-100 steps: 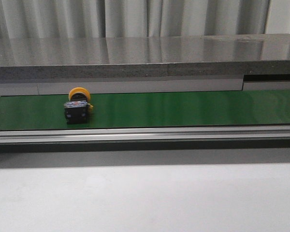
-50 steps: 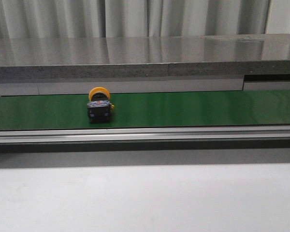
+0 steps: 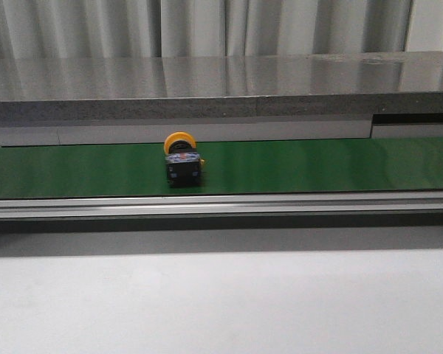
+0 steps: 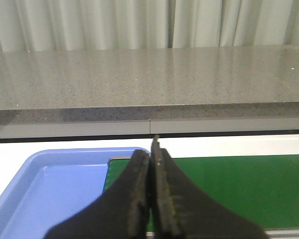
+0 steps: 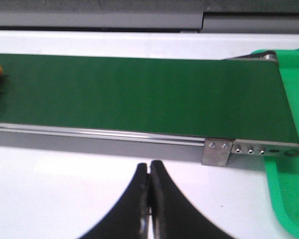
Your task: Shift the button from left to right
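Starting at the left, the left arm's black gripper point(image 4: 150, 199) has its fingers pressed together on nothing, poised over the near edge of a light blue plastic tray point(image 4: 55, 186) that sits at the left end of the long green conveyor belt point(image 3: 317, 166). Left of the belt's middle stands the small push-button with a yellow-orange round cap on a black boxy body point(image 3: 183, 162), free of either gripper. Further right, the right arm's black gripper point(image 5: 150, 199) is likewise closed and empty, hovering over the white table point(image 5: 65, 189) just before the belt's right end, beside a bright green tray point(image 5: 289, 199). With both grippers shut, a late opening could knock the button over or miss it.
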{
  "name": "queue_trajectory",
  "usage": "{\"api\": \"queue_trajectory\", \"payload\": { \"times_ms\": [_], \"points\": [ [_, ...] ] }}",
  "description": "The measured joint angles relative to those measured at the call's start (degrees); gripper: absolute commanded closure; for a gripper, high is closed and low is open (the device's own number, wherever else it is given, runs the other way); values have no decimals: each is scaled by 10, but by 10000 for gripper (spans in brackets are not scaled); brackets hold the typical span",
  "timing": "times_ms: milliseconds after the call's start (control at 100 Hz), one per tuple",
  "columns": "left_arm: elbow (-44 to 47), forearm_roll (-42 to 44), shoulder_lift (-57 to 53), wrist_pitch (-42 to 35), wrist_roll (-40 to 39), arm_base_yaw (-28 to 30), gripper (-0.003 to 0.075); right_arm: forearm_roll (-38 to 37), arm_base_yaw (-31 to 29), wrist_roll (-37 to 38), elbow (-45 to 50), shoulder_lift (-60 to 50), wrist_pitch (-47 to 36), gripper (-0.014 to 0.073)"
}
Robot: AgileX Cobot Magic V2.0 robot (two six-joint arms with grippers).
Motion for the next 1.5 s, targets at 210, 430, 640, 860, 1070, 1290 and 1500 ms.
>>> {"api": "queue_trajectory", "payload": {
  "times_ms": [210,430,640,860,1070,1290,1500],
  "points": [
    [0,0,0,0,0,0,740,3,0,0,-52,88,28,661],
    [0,0,0,0,0,0,740,4,0,0,-60,127,25,659],
    [0,0,0,0,0,0,740,4,0,0,-60,131,39,491],
    [0,0,0,0,0,0,740,4,0,0,-60,131,40,113],
    [0,0,0,0,0,0,740,17,0,0,-60,131,28,75],
    [0,0,0,0,0,0,740,41,0,-4,-86,151,35,75],
    [0,0,0,0,0,0,740,45,0,-36,-166,226,77,75]
  ]
}}
